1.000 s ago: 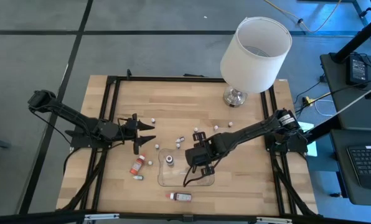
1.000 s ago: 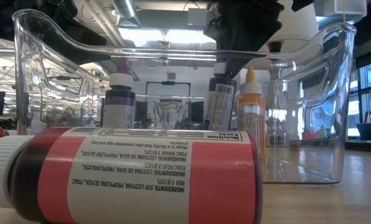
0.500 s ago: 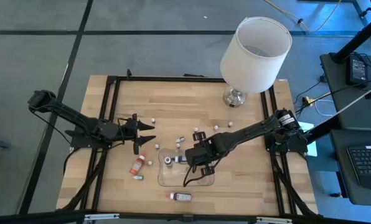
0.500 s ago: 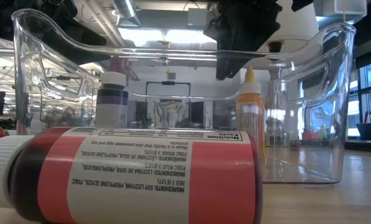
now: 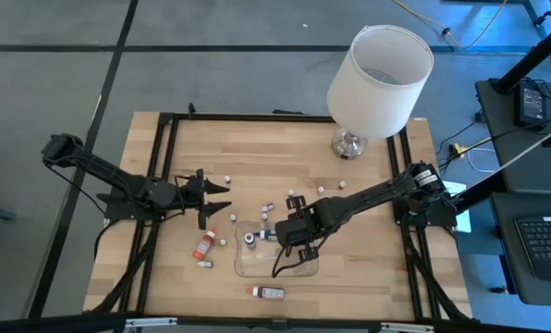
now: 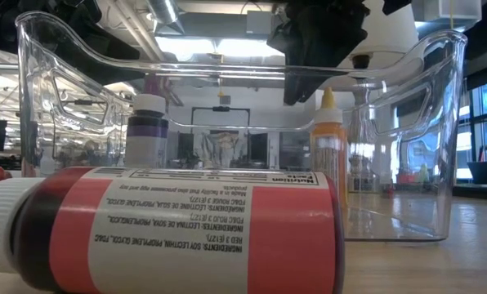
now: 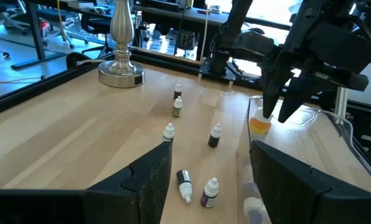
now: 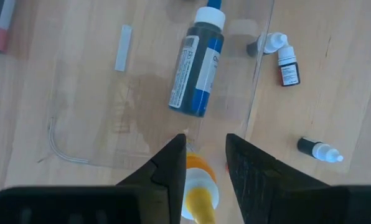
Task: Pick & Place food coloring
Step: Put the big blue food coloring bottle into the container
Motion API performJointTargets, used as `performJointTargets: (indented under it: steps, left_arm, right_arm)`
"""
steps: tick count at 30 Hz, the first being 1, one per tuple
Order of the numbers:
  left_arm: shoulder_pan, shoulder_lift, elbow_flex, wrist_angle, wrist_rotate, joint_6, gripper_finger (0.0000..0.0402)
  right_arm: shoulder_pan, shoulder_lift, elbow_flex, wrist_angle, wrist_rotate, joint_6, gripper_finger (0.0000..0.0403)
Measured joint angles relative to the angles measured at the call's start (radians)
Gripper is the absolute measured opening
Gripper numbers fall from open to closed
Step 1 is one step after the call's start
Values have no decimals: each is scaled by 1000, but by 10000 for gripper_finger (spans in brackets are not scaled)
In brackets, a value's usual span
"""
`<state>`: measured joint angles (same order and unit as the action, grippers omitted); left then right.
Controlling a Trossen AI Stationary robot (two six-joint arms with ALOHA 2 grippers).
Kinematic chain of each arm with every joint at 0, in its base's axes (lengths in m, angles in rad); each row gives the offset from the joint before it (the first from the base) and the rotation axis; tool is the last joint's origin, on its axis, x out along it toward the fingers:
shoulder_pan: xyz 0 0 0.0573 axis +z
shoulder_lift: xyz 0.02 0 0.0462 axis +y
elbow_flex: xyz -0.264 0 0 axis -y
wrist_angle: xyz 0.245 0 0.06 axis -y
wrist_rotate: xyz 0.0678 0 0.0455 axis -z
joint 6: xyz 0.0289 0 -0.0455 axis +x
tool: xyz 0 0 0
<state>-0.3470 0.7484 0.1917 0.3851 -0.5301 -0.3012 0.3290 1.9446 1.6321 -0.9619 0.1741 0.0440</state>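
Note:
A clear tray (image 5: 243,268) sits at the table's near middle. Inside it a purple-black bottle (image 6: 148,135) and an orange bottle (image 6: 328,143) stand upright, and a dark blue bottle (image 8: 198,68) lies on its side on the tray floor. My right gripper (image 8: 204,155) hangs open over the tray, pointing down. Its fingers stand on either side of the orange bottle's (image 8: 201,183) yellow tip, and no touch shows. My left gripper (image 5: 222,199) waits open above the table, left of the tray. Several tiny white-capped bottles (image 7: 215,135) are scattered on the wood.
A large red bottle (image 6: 170,229) lies on its side at the near edge in front of the tray. Another red bottle (image 5: 203,248) lies to the tray's left. A lamp with a white shade (image 5: 377,74) stands at the far right. A black frame (image 5: 165,166) edges the table.
The dark blue bottle that hung upright under my right gripper inside the tray has left the fingers and dropped. It now lies on its side on the tray floor beside the purple-black bottle. My right gripper stays over the orange bottle.

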Motion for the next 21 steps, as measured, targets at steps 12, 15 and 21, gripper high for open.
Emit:
performJointTargets:
  steps: [12,15,21]
  left_arm:
    - [0,0,0,0,0,0,212]
    - [0,0,0,0,0,0,212]
    - [0,0,0,0,0,0,212]
  right_arm:
    - [-2,0,54,-19,41,-13,164]
    - [1,-1,108,-25,42,-2,212]
    - [27,-2,192,10,42,3,281]
